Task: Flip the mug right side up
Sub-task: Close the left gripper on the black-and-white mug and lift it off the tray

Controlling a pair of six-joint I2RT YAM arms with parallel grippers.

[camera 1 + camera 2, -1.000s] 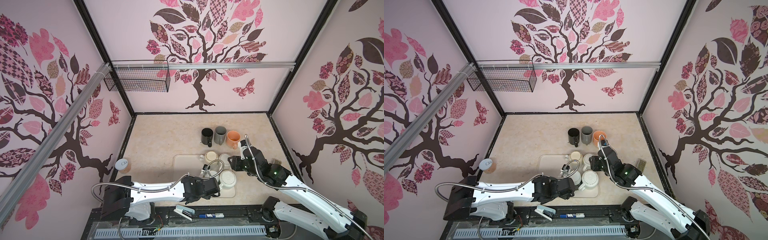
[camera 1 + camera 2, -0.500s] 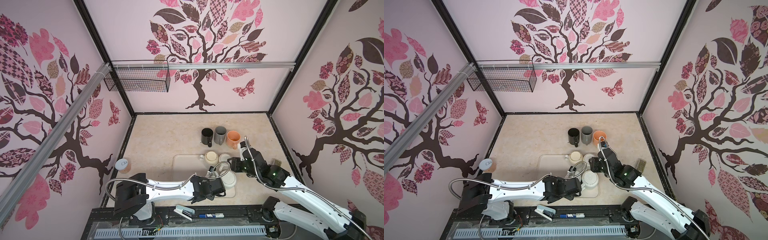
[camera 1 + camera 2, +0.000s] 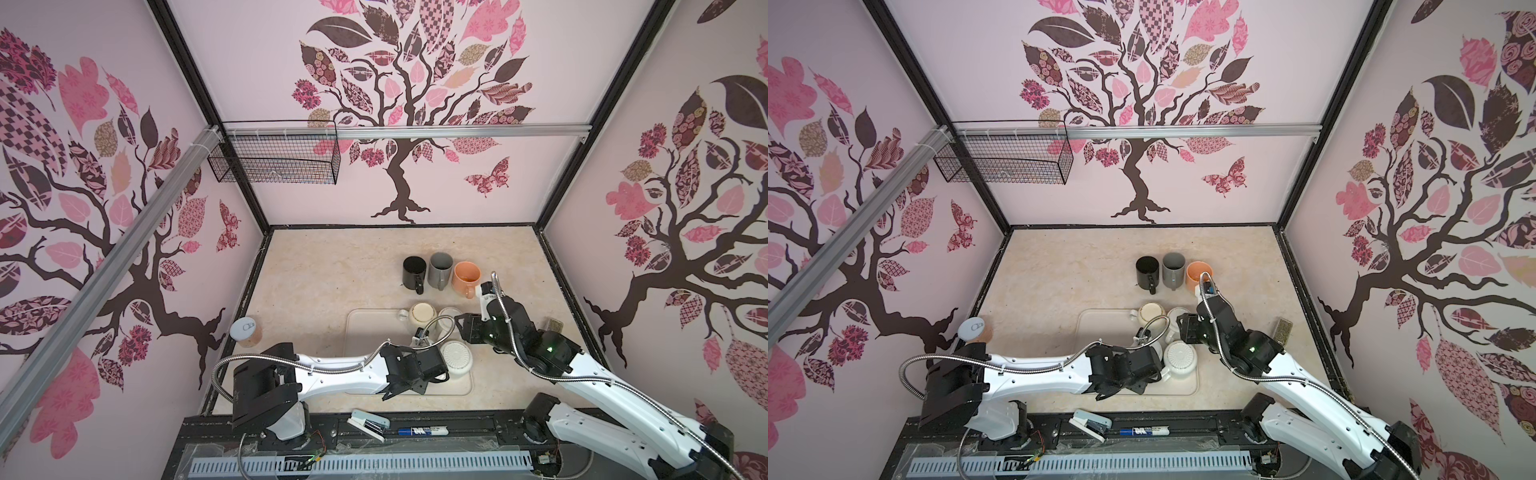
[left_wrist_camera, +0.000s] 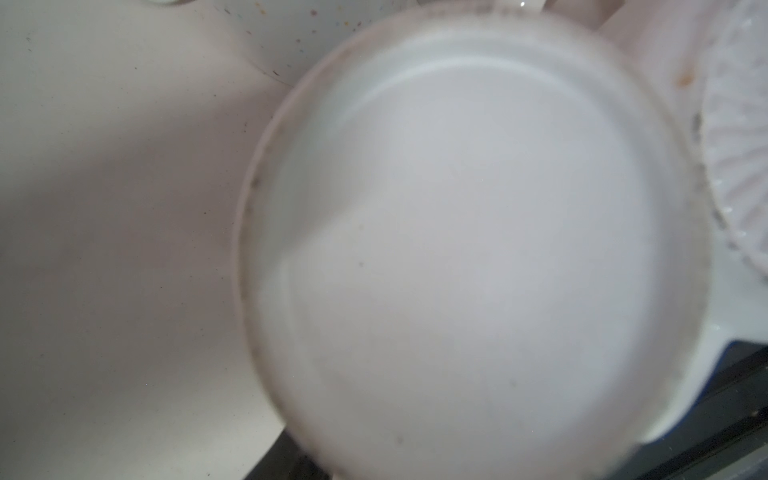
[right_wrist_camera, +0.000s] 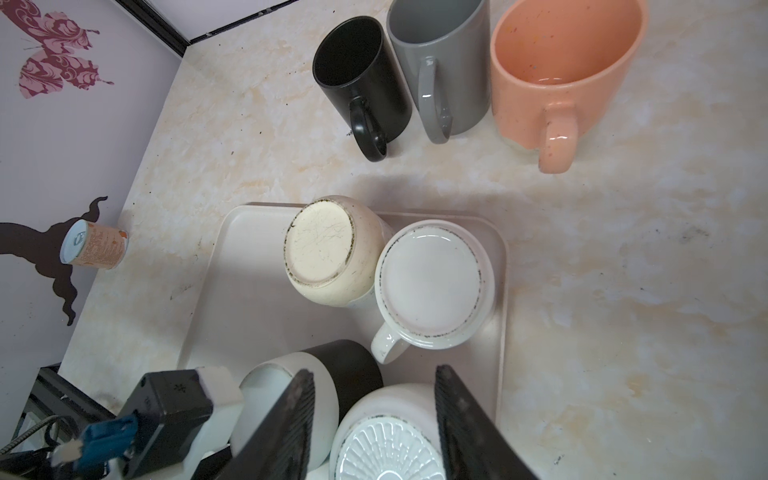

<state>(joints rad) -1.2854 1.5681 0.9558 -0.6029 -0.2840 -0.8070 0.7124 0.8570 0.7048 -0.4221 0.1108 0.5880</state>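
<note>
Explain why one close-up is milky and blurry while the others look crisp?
Left wrist view: a white mug sits too close to the lens, out of focus. Right wrist view: sharp, glare on the handle of the orange mug. Both top views: crisp, stretched at the edges.

The left arm [image 3: 340, 370] lies low and stretched out across the near part of the tray [image 3: 368, 332], reaching from the tray's left side toward its near right corner. Its wrist is bent over, so the left tool [image 3: 432, 362] points down into the tray. The jaws sit hidden beneath the wrist, and how wide they stand cannot be told. The right arm [image 3: 590, 374] comes in from the tray's right with its elbow raised. The right tool [image 3: 462, 330] hangs above the tray's right edge, angled downward, its fingers [image 5: 465, 419] standing apart.
</note>
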